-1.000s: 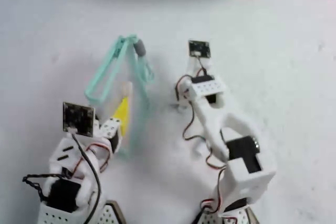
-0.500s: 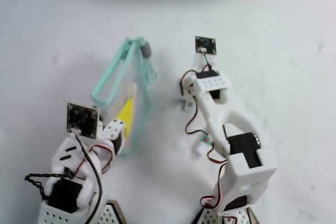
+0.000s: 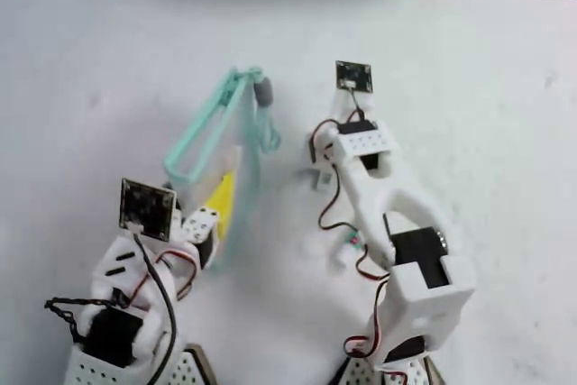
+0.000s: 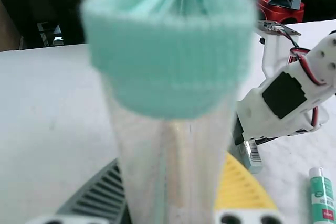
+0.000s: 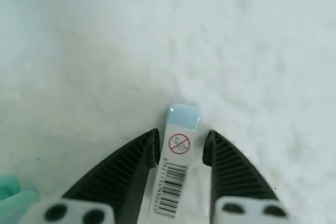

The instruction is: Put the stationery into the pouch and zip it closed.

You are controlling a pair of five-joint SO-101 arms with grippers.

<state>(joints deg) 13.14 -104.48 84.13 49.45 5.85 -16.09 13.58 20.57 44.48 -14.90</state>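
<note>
Left gripper (image 4: 170, 200) clenched on mint-trimmed translucent pouch (image 3: 204, 123), at 9 o'clock of right gripper (image 5: 181, 141). Right gripper is grasping a white barcode-labelled stick (image 5: 176, 169) whose near end is cut off. Pouch contents are blurred.

A small white rectangular stick with a pale blue end (image 5: 176, 174) bears a black barcode and a red crossed-circle sign. The green-and-white tube (image 4: 321, 195) carries print too small to read.

We see the pouch (image 4: 168, 61), mint band up, clamped upright between our pincer's (image 4: 170, 203) grey and yellow fingers. Beyond it, a barcoded stick (image 4: 251, 153) sits under the other arm (image 4: 289, 98). A green tube (image 4: 321, 192) lies on the desk (image 4: 47, 114).
</note>
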